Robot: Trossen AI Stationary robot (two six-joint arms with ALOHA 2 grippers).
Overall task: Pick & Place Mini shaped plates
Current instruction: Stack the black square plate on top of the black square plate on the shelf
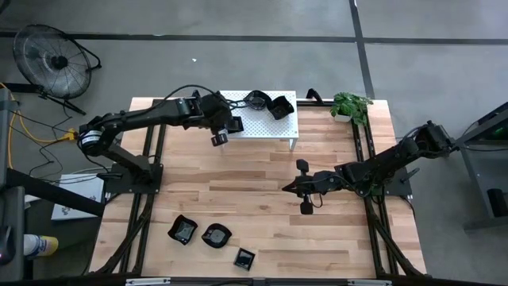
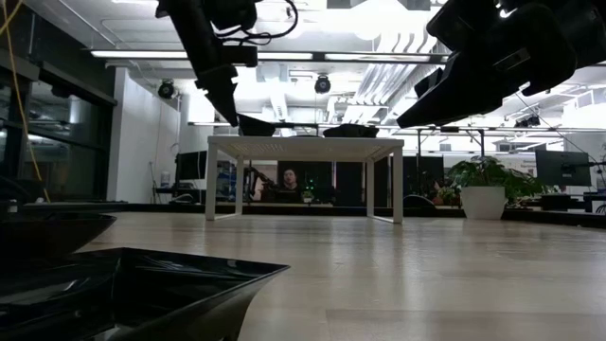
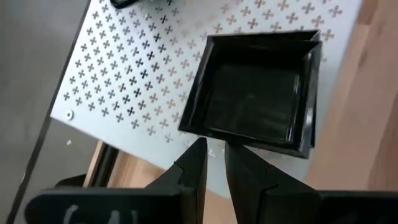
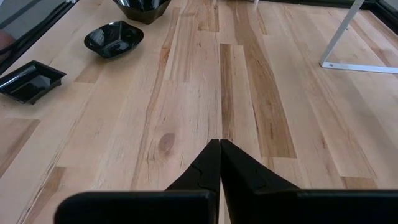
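A white perforated stand [image 1: 274,125] sits at the table's far middle. A square black mini plate [image 3: 252,93] rests on its near-left corner, also in the low view [image 2: 258,125]. Two more plates [image 1: 255,100] [image 1: 280,106] lie farther along the stand. My left gripper [image 3: 214,152] hangs over the stand's left edge [image 1: 225,121], slanting down. Its fingers are a narrow gap apart with nothing between them, the tips just short of the square plate's rim. My right gripper [image 4: 219,144] is shut over the table's middle [image 1: 287,187]. Three plates [image 1: 183,230] [image 1: 216,235] [image 1: 244,258] lie by the near edge.
A potted plant [image 1: 350,106] stands at the far right corner. The stand's thin white legs [image 1: 292,144] reach down to the table. Bare wood [image 1: 238,183] lies between the stand and the near plates. A person [image 2: 289,180] sits in the room beyond the table.
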